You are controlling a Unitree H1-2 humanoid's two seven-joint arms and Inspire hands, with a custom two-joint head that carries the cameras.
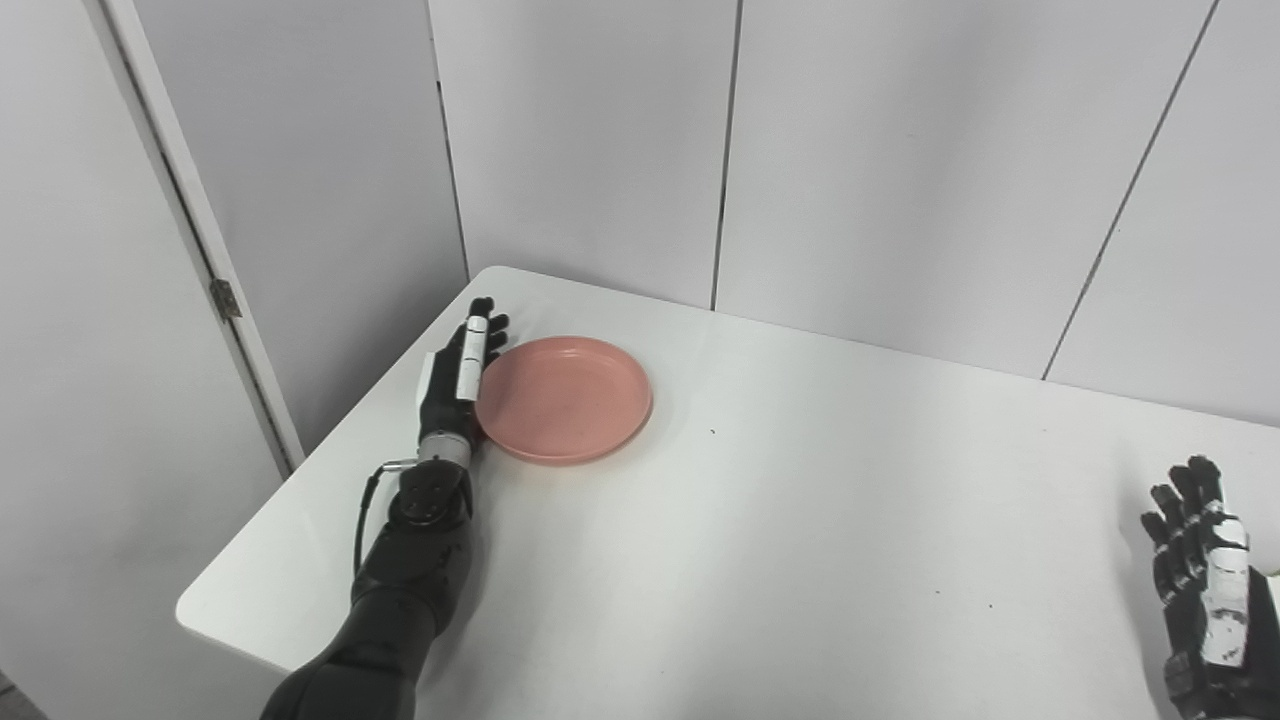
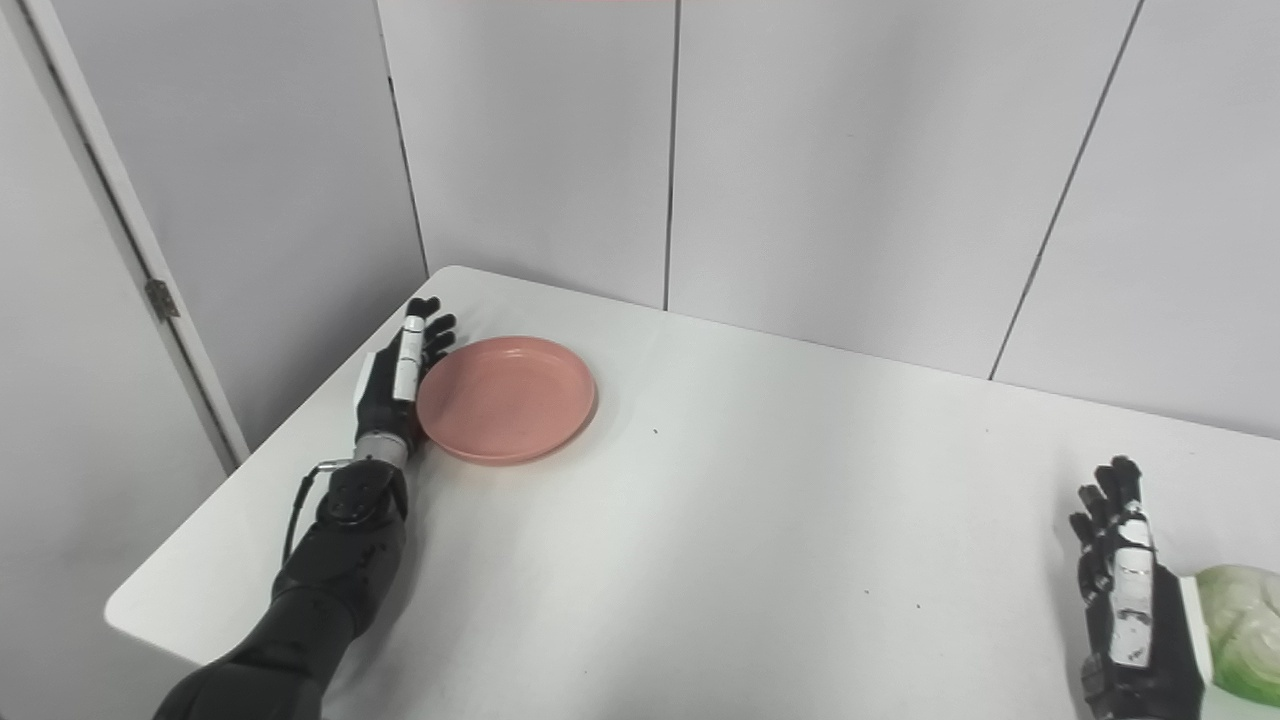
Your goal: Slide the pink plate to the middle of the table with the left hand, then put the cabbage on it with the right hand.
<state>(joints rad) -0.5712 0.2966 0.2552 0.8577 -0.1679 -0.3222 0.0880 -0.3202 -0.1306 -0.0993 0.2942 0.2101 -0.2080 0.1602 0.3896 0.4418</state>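
The pink plate (image 1: 563,398) lies flat on the white table (image 1: 760,520) near its far left corner. My left hand (image 1: 458,375) stands on edge against the plate's left rim, fingers straight and together, holding nothing. My right hand (image 2: 1125,595) is open at the table's right front, fingers spread and pointing up, empty. The pale green cabbage (image 2: 1243,625) sits just right of that hand, half cut off by the picture's edge; it shows only in the right eye view.
Grey wall panels (image 1: 850,150) stand close behind the table. A door (image 1: 90,300) with a hinge is at the left. The table's left edge runs just beside my left forearm.
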